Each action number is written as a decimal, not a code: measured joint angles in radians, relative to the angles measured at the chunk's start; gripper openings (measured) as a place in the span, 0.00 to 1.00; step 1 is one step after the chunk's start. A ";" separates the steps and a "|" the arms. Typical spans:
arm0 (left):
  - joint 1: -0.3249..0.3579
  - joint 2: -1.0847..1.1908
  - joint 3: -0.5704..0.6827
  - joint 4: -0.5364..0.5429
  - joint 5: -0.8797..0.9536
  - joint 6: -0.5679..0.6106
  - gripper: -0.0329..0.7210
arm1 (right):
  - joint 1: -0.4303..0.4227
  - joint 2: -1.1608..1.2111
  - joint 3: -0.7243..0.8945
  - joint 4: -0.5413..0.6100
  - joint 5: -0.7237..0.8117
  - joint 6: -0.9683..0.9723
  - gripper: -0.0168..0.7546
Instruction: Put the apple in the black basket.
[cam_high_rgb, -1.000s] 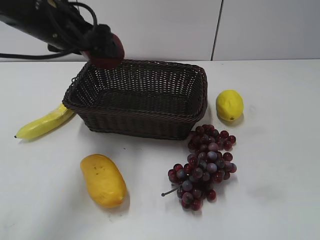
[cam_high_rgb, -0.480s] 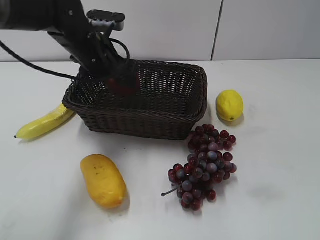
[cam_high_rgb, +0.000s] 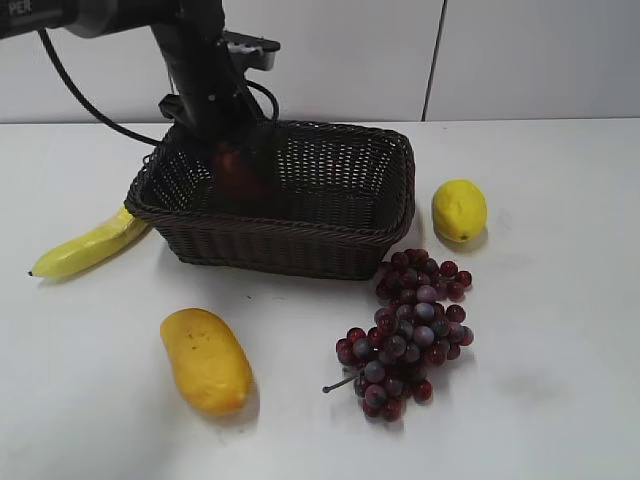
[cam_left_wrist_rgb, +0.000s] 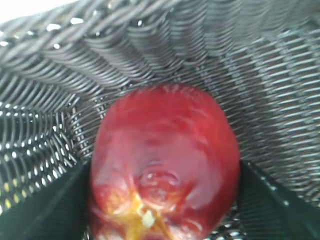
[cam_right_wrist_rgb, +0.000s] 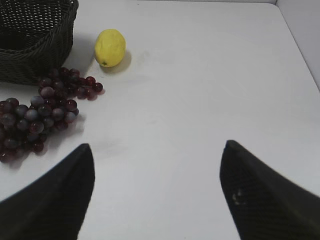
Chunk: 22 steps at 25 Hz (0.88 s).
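Note:
The dark red apple (cam_high_rgb: 237, 168) is inside the left part of the black basket (cam_high_rgb: 290, 250), low between its walls. My left gripper (cam_high_rgb: 236, 160) is shut on the apple and reaches down into the basket from above. In the left wrist view the apple (cam_left_wrist_rgb: 165, 155) fills the middle, held between the two jaws, with woven basket wall (cam_left_wrist_rgb: 260, 85) behind it. My right gripper (cam_right_wrist_rgb: 157, 150) is open and empty over bare table; it does not show in the exterior view.
A lemon (cam_high_rgb: 459, 210) lies right of the basket, a bunch of grapes (cam_high_rgb: 408, 328) in front of its right end, a mango (cam_high_rgb: 206, 360) at front left, a banana (cam_high_rgb: 88, 245) at the basket's left side. The lemon (cam_right_wrist_rgb: 110, 47) and grapes (cam_right_wrist_rgb: 37, 110) also show in the right wrist view.
My left gripper has carried the apple from above the basket's back left corner down and right into the basket. The right arm has not visibly moved.

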 joint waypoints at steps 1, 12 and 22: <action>0.000 0.007 0.000 0.000 -0.001 0.000 0.88 | 0.000 0.000 0.000 0.000 0.000 0.000 0.79; 0.000 0.009 -0.007 0.001 -0.010 0.000 0.96 | 0.000 0.000 0.000 0.000 0.000 0.000 0.79; 0.000 -0.042 -0.014 0.015 -0.008 0.000 0.96 | 0.000 0.000 0.000 0.000 0.000 0.000 0.79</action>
